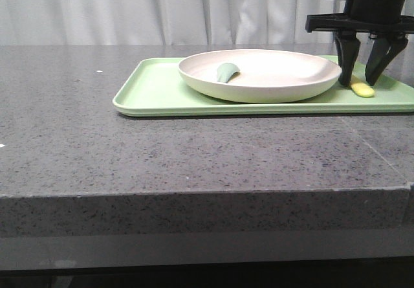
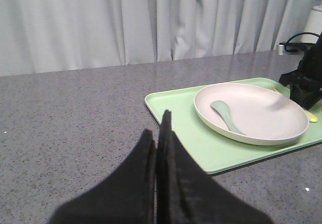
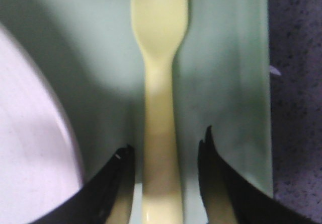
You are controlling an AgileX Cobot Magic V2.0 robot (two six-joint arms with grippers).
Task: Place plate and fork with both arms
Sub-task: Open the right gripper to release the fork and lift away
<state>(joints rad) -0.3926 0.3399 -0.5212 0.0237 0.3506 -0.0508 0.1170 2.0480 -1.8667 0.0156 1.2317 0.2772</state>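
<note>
The right gripper (image 1: 359, 79), a black two-finger unit at the upper right of the front view, is spread open with one finger on each side of the small pale yellow plastic fork (image 3: 160, 98). In the right wrist view the fork handle runs down the centre of the frame between the fingertips (image 3: 121, 156), with a visible gap on both sides; nothing is gripped yet. The left gripper (image 2: 160, 138), at the lower centre of the left wrist view, has its fingers pressed together and carries nothing.

Risks from this position:
- The fork lies flat on the tray. If the fingers close too high, they may slide over the thin handle and miss it.
- The fork lies just beside the large round cream-white plate (image 1: 259, 74). The finger nearest the plate could catch its rim and shift it.
- A closure off the handle's centre line could pivot the fork instead of clamping it.

Containers:
- The flat rectangular light-green tray (image 1: 152, 90), upper centre of the front view, holds the plate and the fork.
- The plate holds one greyish-green spoon-like utensil (image 2: 227, 116), left of its centre in the front view.
</note>
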